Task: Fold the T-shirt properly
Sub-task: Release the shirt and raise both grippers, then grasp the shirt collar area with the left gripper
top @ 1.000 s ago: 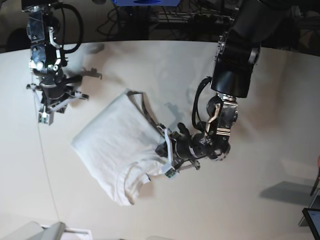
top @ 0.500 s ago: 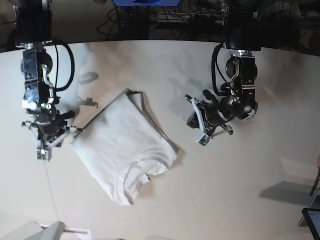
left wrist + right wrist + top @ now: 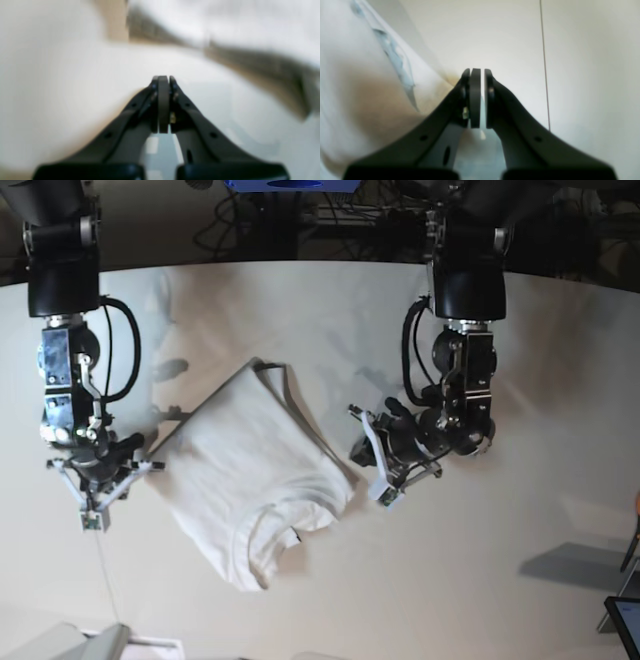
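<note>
The T-shirt point(image 3: 255, 475) lies folded and slanted at mid-table point(image 3: 520, 510), collar toward the near edge. The left gripper point(image 3: 375, 465), fingers together and empty, sits just beside its right edge. The right gripper point(image 3: 92, 515), nearly closed and empty, sits beside its left corner. A thin seam point(image 3: 544, 62) crosses the tabletop there.
</note>
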Available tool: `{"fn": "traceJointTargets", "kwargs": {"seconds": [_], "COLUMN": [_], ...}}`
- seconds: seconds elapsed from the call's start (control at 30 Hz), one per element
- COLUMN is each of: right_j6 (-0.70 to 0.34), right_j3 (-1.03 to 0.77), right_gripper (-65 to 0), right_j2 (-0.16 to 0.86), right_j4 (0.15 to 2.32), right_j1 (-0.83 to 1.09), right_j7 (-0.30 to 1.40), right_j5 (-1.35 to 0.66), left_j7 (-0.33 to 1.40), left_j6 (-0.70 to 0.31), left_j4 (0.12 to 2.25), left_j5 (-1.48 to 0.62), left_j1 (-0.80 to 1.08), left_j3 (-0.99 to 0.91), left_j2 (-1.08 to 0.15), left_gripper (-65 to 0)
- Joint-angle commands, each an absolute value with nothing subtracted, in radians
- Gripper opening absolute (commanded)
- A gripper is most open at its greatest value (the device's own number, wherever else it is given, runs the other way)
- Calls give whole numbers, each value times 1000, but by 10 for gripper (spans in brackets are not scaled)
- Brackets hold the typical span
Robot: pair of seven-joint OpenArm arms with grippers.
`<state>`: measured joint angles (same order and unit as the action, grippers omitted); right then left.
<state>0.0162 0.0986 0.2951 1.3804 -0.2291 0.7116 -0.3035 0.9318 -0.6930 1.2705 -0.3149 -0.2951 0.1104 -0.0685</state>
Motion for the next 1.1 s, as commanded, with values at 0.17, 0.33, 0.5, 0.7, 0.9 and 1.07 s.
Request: {"fn": "traceJointTargets", "kwargs": {"seconds": [0.17, 0.33, 0.5, 0.7, 0.9, 1.07], "right_j6": [10, 10, 8, 8, 10, 16], "right_j3": [94, 94, 94, 94, 94, 87], "right_gripper": [-630, -630, -630, -630, -630, -630], "right_j2": [305, 300, 275, 237, 200, 213], "right_j4": [1399, 1406, 1408, 1521, 1646, 1705], "right_j1": [-245, -200, -159, -71, 10, 24], "right_j7": [682, 682, 680, 697, 771, 783], "right_j5": [-298, -298, -298, -298, -298, -297], "left_j7": [799, 700, 608, 475, 343, 407], "left_j6": [-698, -698, -698, -698, -598, -595], "left_j4": [1073, 898, 757, 628, 558, 654], "left_j5": [-331, -331, -331, -331, -338, -340], "left_j1": [-460, -567, -654, -731, -782, -779], "left_j3": [111, 111, 111, 194, 320, 263], "left_j2": [8, 16, 16, 42, 79, 68], "left_gripper": [-650, -650, -650, -650, -650, -650]}}
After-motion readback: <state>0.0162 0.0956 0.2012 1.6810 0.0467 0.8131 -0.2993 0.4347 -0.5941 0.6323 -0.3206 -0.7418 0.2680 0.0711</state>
